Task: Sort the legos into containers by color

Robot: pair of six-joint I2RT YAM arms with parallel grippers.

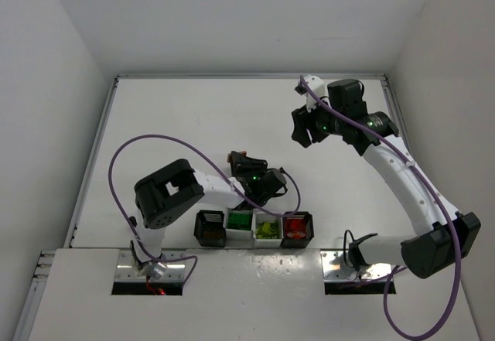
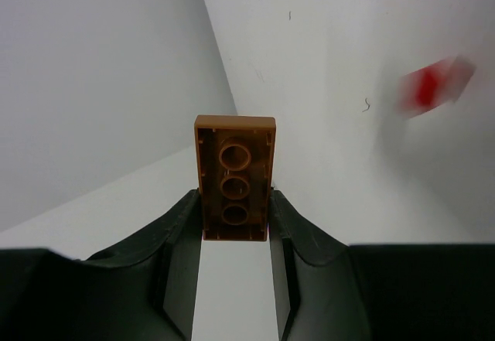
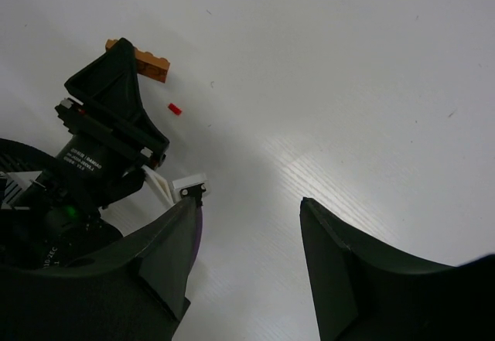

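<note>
- Red blur point(image 2: 429, 87) at the right, shape unreadable.
- Brown brick point(image 2: 234, 163) — lower end visible between the dark fingers point(image 2: 182, 229).
- Leftmost black bin point(image 1: 196, 229) — contents too dark to tell.

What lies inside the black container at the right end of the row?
Red legos lie inside the right black container. They cover its floor, and they are too small to count.

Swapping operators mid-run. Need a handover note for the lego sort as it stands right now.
Left claw: shut on an orange-brown brick, held above the table.
Right claw: open, empty, over the far side.
Done: three bins hold green, yellow-green and red legos.
Left black bin: too dark to tell what is inside.
Left to do: bin the brown brick. A tiny red piece lies loose on the table.
</note>
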